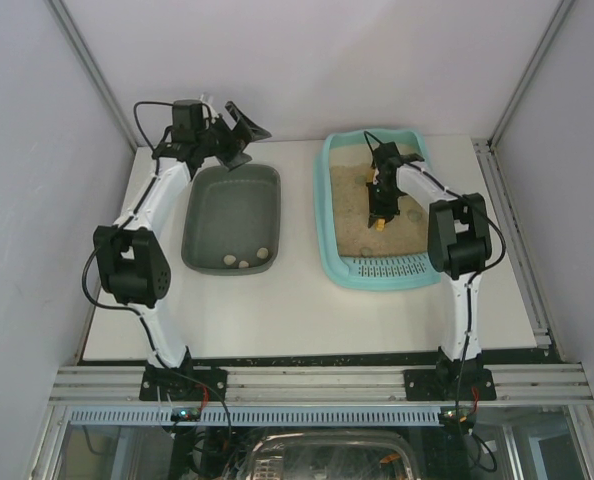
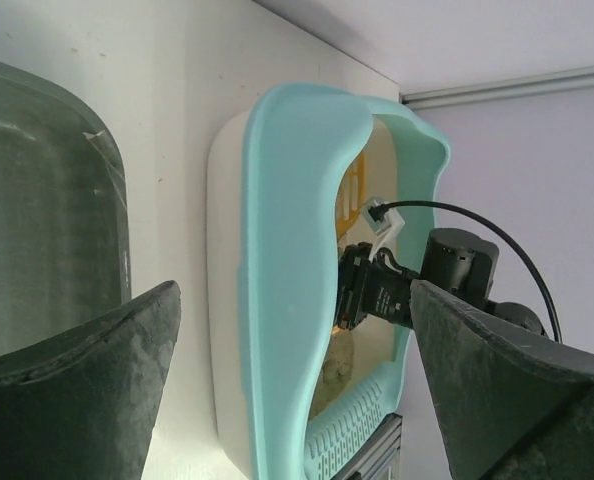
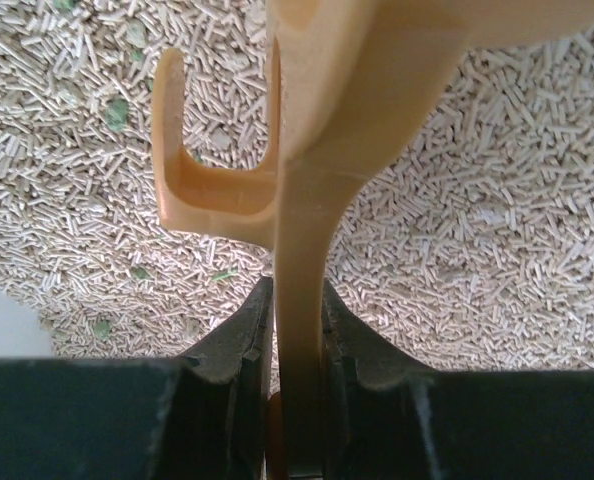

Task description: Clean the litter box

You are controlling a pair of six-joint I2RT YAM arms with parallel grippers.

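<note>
The litter box [image 1: 326,215] was set on the table [image 1: 297,310] before the right arm, whose elbow was raised and wrist bent down into it. The right gripper [image 3: 297,300] was pinched on a yellow scoop [image 3: 302,180], apparently for sifting. The left gripper [image 1: 239,135] was held spread above the grey tub [image 1: 199,215], judged placed alongside for waste.

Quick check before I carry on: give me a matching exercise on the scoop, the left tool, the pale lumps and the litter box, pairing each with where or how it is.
Things:
1. scoop
2. left tool
3. pale lumps
4. litter box

States:
A. lying in the grey tub
B. wide open, holding nothing
C. gripped in the right tool
D. light teal, to the right of the grey tub

Pairs: 1-C; 2-B; 3-A; 4-D
</note>
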